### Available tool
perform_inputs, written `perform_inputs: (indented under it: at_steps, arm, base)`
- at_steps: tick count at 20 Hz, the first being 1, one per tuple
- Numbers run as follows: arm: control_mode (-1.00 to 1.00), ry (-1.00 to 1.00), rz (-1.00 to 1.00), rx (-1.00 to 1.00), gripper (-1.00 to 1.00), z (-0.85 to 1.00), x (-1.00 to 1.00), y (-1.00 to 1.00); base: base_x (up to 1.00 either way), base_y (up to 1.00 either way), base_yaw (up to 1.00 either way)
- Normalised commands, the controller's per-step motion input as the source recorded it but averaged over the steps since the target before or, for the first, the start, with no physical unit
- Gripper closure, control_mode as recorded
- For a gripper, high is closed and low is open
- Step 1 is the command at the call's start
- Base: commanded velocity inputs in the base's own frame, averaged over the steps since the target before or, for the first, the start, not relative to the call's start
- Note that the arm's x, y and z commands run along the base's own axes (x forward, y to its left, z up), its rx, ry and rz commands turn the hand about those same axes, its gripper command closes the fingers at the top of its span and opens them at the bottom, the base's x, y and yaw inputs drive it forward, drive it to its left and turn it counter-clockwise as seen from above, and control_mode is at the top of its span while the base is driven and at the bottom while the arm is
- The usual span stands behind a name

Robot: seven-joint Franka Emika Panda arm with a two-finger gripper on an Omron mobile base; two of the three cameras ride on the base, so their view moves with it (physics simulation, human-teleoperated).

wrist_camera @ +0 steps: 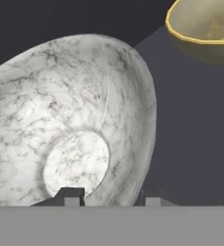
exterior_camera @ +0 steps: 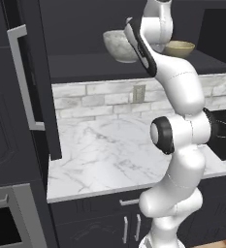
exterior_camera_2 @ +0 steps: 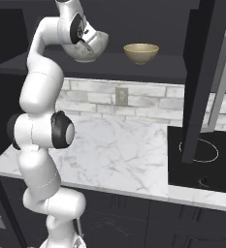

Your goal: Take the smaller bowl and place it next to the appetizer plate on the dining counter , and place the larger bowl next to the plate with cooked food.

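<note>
The larger bowl (exterior_camera: 115,44) (exterior_camera_2: 97,46) (wrist_camera: 60,120), white-grey marbled, sits tilted on a dark cabinet shelf (exterior_camera_2: 158,68). My gripper (exterior_camera_2: 84,42) (wrist_camera: 112,199) is raised to it and open around its rim, one fingertip (wrist_camera: 72,197) inside the bowl and the other outside the wall. The smaller bowl (exterior_camera: 179,48) (exterior_camera_2: 141,52) (wrist_camera: 205,24), glossy golden-tan, stands upright on the same shelf to the right, apart from the marbled one. The appetizer plate, the plate with cooked food and the dining counter are out of view.
Below the shelf runs a marble wall counter (exterior_camera: 100,155) with a brick backsplash. A black cooktop (exterior_camera_2: 206,160) lies at its right end. Open dark cabinet doors (exterior_camera: 32,77) (exterior_camera_2: 206,72) hang on both sides of the shelf.
</note>
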Motion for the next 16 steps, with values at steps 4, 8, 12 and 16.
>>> perform_inputs:
  at_steps: [4,8,12,16]
  arm:
    - [-1.00,0.03,0.04,-0.01,1.00,0.00,-1.00,0.04]
    - [-1.00,0.02,0.08,-0.05,1.00,0.00,-1.00,0.16]
    - [-1.00,0.00,0.12,-0.07,1.00,-0.04,-1.00,0.06]
    - [-1.00,0.00,0.20,-0.09,1.00,-0.28,-1.00,0.02]
  base:
    - [0.00,0.00,0.00]
    - [0.00,0.00,0.00]
    - [0.00,0.00,0.00]
    - [0.00,0.00,0.00]
